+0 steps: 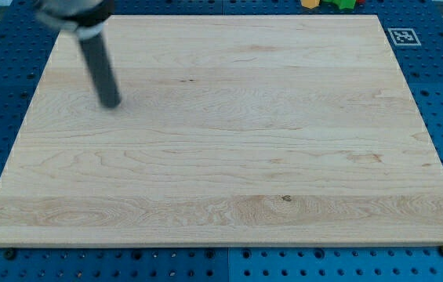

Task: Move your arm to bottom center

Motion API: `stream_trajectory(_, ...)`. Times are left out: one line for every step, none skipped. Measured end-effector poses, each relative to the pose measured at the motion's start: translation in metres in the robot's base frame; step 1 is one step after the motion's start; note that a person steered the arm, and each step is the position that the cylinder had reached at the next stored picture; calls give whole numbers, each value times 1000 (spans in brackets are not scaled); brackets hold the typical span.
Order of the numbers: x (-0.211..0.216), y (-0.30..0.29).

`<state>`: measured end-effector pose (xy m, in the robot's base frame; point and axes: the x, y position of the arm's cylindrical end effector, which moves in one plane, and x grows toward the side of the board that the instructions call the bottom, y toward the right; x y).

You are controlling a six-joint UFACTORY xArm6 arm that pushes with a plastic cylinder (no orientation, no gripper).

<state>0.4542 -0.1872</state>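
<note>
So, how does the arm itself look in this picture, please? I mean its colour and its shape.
Only the arm's end shows, and it is blurred. It is a straight dark rod, round like a cylinder, nearly black, ending in my tip. A pale grey ring sits around its upper part, under a dark, wider mount at the view's top left. No cables or markings can be made out.

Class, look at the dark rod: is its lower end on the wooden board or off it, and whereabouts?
On it. My tip rests on the wooden board in its upper left area, far from the bottom centre. The yellow block and green block lie beyond the top edge.
</note>
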Motion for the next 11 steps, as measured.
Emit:
stream_trajectory(73, 18)
stream_trajectory(-32, 144)
stream_trajectory(-84, 241)
stream_trajectory(28, 192)
stream_trajectory(-48, 130)
stream_trajectory(-154, 136)
stream_trajectory(-80, 116)
stream_trajectory(9, 50)
stream_trajectory(45, 24)
stream_trajectory(37, 91)
stream_trajectory(74, 161)
